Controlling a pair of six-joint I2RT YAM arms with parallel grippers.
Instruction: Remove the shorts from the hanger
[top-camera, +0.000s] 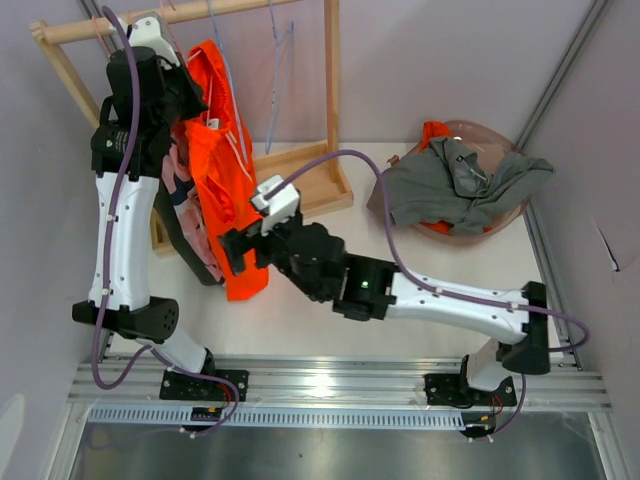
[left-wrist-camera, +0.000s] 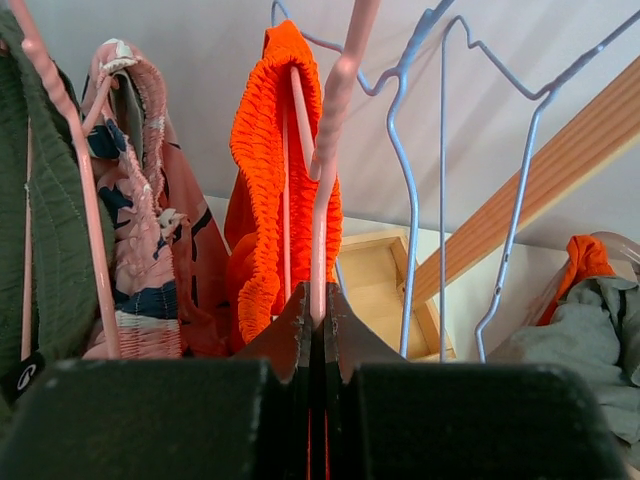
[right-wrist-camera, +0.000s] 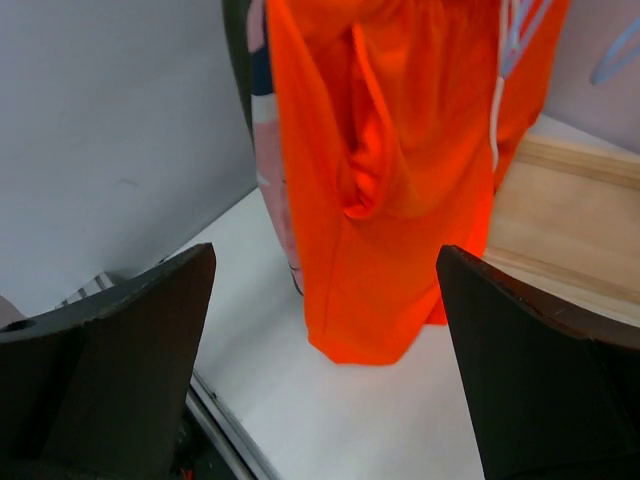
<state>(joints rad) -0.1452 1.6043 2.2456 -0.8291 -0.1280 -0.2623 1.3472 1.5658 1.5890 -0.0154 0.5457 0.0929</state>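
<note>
R gripper (right-wrist-camera: 325, 335) is spread wide, empty; smooth bright orange shorts (right-wrist-camera: 390, 150) are hung at its 12 o'clock. L gripper (left-wrist-camera: 318, 318) is clenched on a thin pink hanger (left-wrist-camera: 331, 150) draped w/ the ribbed orange waistband. Crumpled grey shorts (top-camera: 440, 190) are heaped in a round bowl (top-camera: 480, 127) at 2 o'clock.

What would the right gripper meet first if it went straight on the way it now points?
Most likely the hanging orange shorts: the wrist view shows them centred ahead of the open right gripper, with nothing in between. Depth is unclear.
</note>
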